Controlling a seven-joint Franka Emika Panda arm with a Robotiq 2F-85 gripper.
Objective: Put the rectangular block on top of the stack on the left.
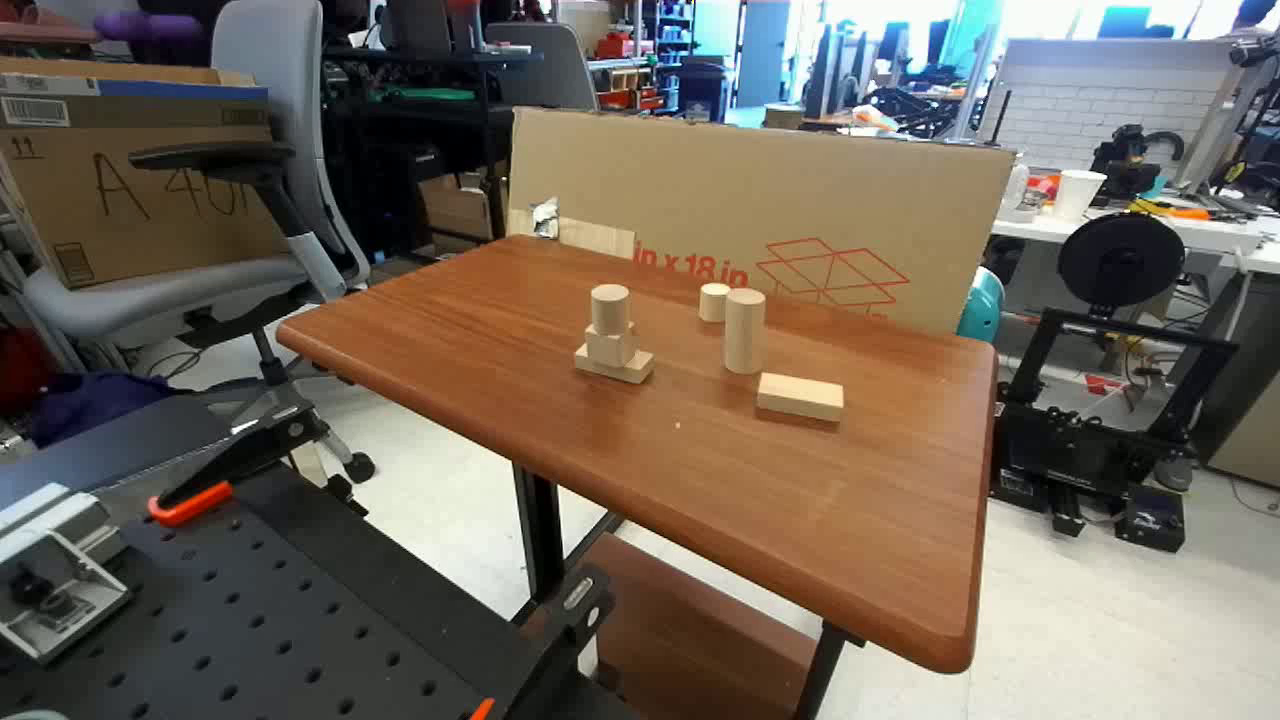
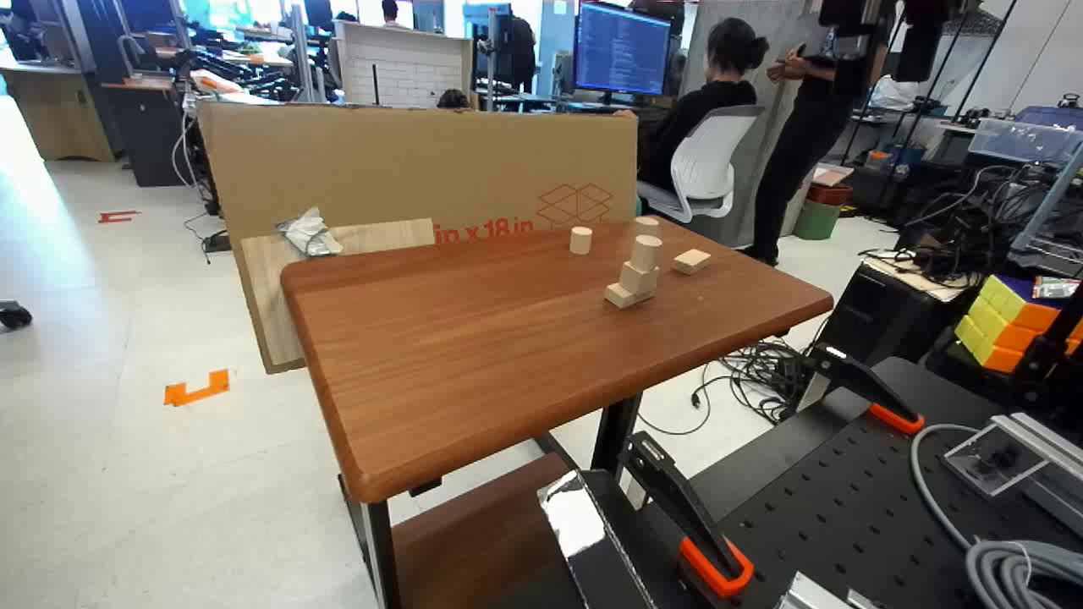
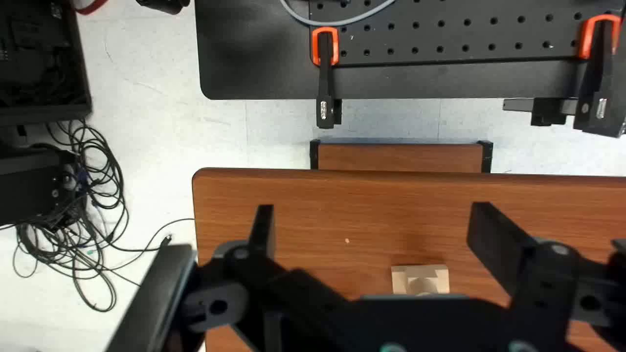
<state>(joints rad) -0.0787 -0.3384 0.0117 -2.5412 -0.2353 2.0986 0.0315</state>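
Gripper [image 3: 375, 229], wrist view: the two black fingers [image 3: 496, 247] stand wide apart, one toward each side, joined to dark linkages [image 3: 234, 298] near the lower edge.

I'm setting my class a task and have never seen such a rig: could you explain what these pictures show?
The machine is one robot arm ending in a two-fingered gripper. The wrist view comes from a camera on the arm's wrist, looking down past the gripper; both exterior views come from cameras outside the robot, facing the same brown table from different places. On it stand pale wooden pieces: a stack made of a flat base, a smaller block and a top cylinder; a tall cylinder; a short cylinder; and a rectangular block lying flat. The gripper's fingers are wide apart and hold nothing. The job is to put the rectangular block on the stack, not yet done.
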